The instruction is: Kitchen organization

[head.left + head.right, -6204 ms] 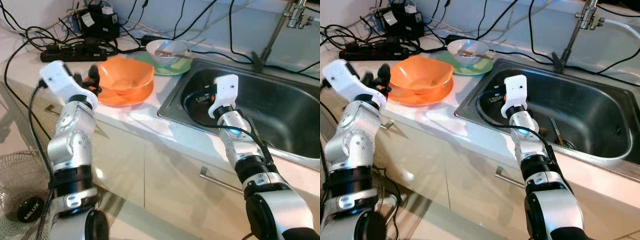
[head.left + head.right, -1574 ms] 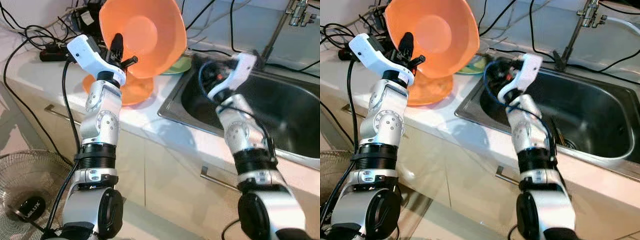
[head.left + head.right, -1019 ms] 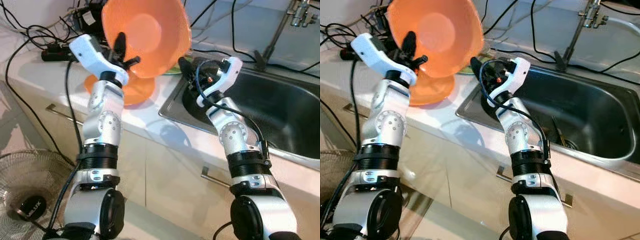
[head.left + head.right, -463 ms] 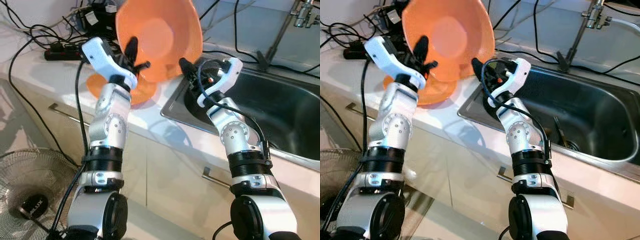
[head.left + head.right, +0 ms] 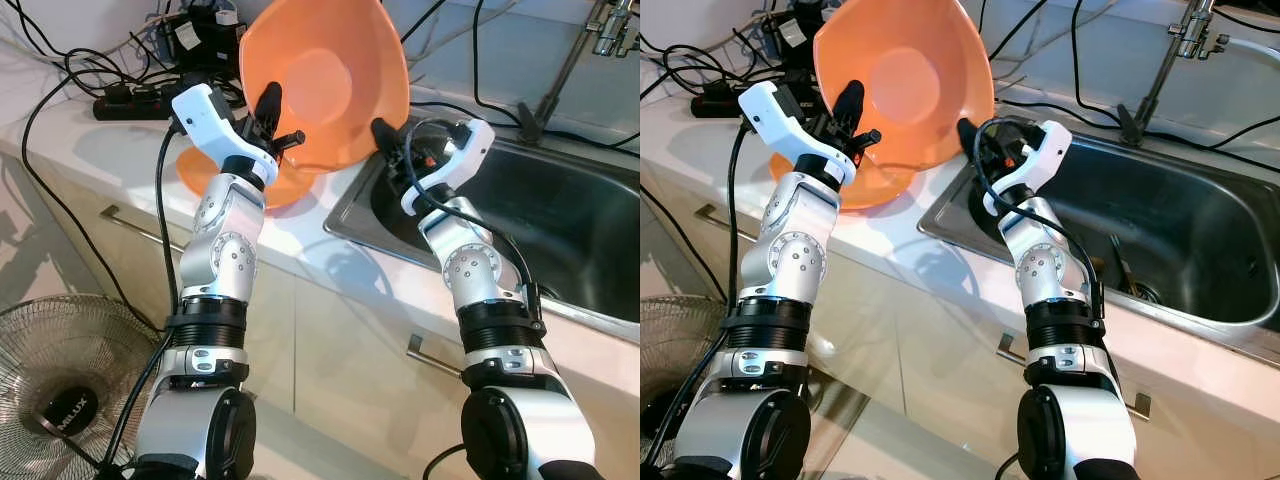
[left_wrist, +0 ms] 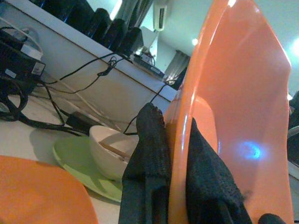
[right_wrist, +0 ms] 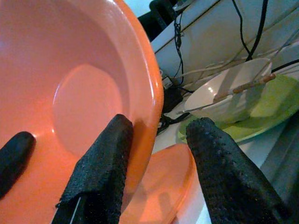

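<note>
From the head, the orange bowl (image 5: 325, 85) is lifted off the counter (image 5: 290, 235) and tipped on edge, its hollow facing the camera, above the orange plate (image 5: 250, 185) and left of the sink (image 5: 560, 215). The left gripper (image 5: 272, 125) is clamped on its near-left rim; the right gripper (image 5: 385, 140) reaches its right rim. The left wrist view shows fingers (image 6: 152, 154) pinching the bowl's edge, a white bowl (image 6: 110, 151) on a green plate (image 6: 77, 165) beyond. In the right wrist view the right gripper's fingers (image 7: 100, 163) straddle the rim, spread apart.
</note>
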{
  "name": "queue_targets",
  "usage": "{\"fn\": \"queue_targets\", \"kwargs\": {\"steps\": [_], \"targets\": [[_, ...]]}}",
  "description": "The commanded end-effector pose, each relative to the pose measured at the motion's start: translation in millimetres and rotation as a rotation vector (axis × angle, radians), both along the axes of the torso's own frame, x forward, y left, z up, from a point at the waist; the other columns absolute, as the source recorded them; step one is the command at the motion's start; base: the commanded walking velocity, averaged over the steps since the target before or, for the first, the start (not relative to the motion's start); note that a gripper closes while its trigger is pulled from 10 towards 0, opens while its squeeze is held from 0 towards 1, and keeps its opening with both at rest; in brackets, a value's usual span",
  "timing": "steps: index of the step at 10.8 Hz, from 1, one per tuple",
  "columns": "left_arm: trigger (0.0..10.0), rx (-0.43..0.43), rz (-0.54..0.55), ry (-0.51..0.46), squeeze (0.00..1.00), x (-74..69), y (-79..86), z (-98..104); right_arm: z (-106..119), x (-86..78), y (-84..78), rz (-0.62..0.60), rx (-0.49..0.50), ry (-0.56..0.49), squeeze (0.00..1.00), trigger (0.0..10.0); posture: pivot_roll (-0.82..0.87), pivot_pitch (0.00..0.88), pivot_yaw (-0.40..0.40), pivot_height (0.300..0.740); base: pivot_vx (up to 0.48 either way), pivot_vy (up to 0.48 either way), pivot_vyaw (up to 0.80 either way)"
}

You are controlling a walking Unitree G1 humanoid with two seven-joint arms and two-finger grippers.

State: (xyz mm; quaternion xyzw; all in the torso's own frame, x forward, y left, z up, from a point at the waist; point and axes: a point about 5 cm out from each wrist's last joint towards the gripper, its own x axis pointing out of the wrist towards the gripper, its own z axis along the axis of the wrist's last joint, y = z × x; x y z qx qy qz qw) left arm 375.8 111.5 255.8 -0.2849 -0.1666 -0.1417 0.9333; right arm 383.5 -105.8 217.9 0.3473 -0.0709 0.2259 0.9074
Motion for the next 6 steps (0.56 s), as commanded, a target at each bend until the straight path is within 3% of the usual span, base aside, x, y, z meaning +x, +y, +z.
{"fn": "queue_targets", "kwargs": {"steps": [1, 6], "targets": [[10.0, 0.006, -0.015, -0.038, 0.00, -3.7, -3.0, 6.6, 4.1, 1.9, -2.2, -0.012, 0.009, -0.010, 0.00, 0.0, 0.19, 0.008, -0.025, 0.725, 0.000, 0.000, 0.00], [10.0, 0.021, -0.035, -0.026, 0.00, -3.5, -4.7, 4.1, 5.2, -0.1, 5.6, 0.049, 0.034, -0.022, 0.00, 0.0, 0.19, 0.010, -0.027, 0.725, 0.000, 0.000, 0.00]]}}
